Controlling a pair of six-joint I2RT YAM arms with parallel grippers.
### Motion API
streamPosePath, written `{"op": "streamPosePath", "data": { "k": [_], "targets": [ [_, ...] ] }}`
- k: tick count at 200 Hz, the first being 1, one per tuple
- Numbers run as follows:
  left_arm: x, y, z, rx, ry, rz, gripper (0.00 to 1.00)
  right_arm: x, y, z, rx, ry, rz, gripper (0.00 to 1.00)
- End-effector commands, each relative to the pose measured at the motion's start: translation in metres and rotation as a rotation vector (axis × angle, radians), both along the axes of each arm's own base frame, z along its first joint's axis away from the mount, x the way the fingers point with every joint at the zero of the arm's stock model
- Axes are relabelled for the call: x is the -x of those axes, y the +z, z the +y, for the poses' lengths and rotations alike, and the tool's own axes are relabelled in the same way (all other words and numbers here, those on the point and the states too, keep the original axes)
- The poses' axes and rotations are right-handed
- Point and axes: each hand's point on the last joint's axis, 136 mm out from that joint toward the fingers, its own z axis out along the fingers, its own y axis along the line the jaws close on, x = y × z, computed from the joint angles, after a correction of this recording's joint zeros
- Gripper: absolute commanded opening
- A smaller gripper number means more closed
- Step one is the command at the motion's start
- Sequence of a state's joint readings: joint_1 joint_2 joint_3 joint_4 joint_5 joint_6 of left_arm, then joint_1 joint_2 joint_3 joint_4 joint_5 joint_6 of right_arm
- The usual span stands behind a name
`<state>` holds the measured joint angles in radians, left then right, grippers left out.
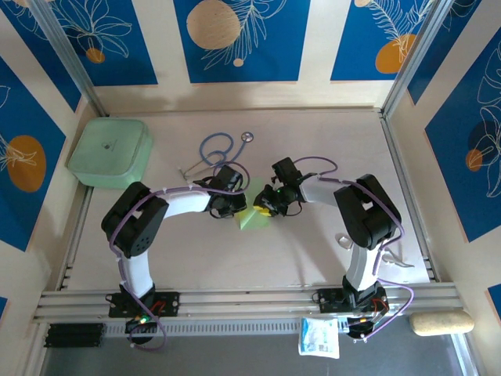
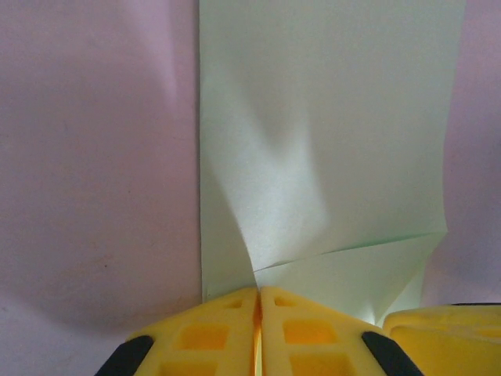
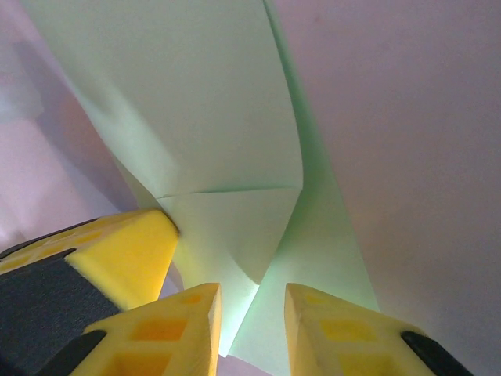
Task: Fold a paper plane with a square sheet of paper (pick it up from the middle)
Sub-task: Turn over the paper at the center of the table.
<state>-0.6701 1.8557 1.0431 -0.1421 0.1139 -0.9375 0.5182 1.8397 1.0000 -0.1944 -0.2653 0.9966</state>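
Left fingers (image 2: 211,337) pinching paper (image 2: 329,117), mint box (image 1: 109,151) apart

Counter (image 1: 235,262): pale, matte, plain surface. Landmark: blue stethoscope (image 1: 218,148), lying flat at the far middle, tubing looped, chest piece at the loop's right. Mint-green box (image 1: 109,152) with rounded corners sits well left of the stethoscope. Pale green sheet of paper (image 1: 252,218), partly folded, is on the stethoscope's near side, slightly right; full contact with the counter not determinable.
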Motion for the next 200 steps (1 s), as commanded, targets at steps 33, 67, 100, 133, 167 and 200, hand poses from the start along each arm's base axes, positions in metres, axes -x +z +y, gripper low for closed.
{"op": "streamPosePath", "data": {
  "k": [33,67,100,133,167,200],
  "targets": [
    [0.016,-0.024,0.019,-0.056,0.032,0.08,0.1,0.001,0.0,0.011,-0.034,0.024,0.02,0.25],
    [0.016,-0.021,0.018,-0.049,0.032,0.074,0.1,0.0,0.003,0.016,-0.065,0.044,-0.003,0.22],
    [0.016,-0.023,0.021,-0.057,0.032,0.079,0.11,-0.001,0.004,0.021,-0.099,0.059,-0.019,0.21],
    [0.016,-0.024,0.022,-0.055,0.038,0.081,0.1,0.003,0.004,0.02,-0.105,0.07,-0.036,0.21],
    [0.014,-0.02,0.021,-0.037,0.037,0.078,0.1,0.004,0.005,0.023,-0.122,0.098,-0.056,0.18],
    [0.007,-0.001,0.012,0.045,-0.012,0.065,0.12,0.006,0.0,0.025,-0.093,0.107,-0.061,0.12]
  ]
}}
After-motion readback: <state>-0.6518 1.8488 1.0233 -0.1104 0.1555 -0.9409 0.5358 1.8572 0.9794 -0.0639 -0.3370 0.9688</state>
